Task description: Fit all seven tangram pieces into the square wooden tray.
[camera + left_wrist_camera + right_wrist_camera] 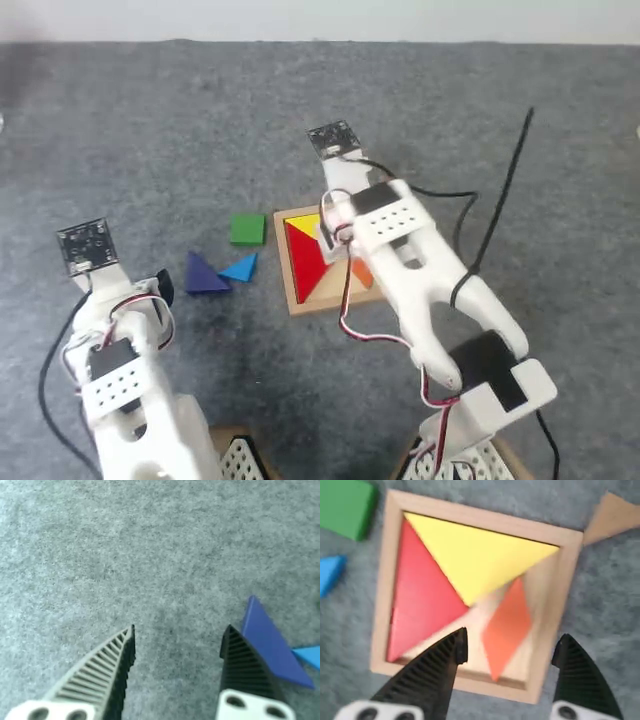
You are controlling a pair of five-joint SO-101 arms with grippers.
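Observation:
The square wooden tray [292, 285] lies mid-table and holds a yellow triangle [475, 555], a red triangle [422, 595] and an orange parallelogram [506, 627]. My right gripper [512, 645] hovers open over the tray [561, 605], above the parallelogram and holding nothing. Left of the tray lie a green square [247, 229], a light blue triangle [240, 267] and a dark blue triangle [203, 275]. My left gripper [180, 635] is open over bare carpet, and the dark blue triangle [270, 645] lies just outside one finger. A tan triangle [612, 515] lies outside a tray corner.
Grey carpet covers the whole table. The right arm [420, 270] reaches across the tray's right half and hides it in the high view. The left arm [120, 360] stands at the lower left. Open carpet stretches behind and left of the loose pieces.

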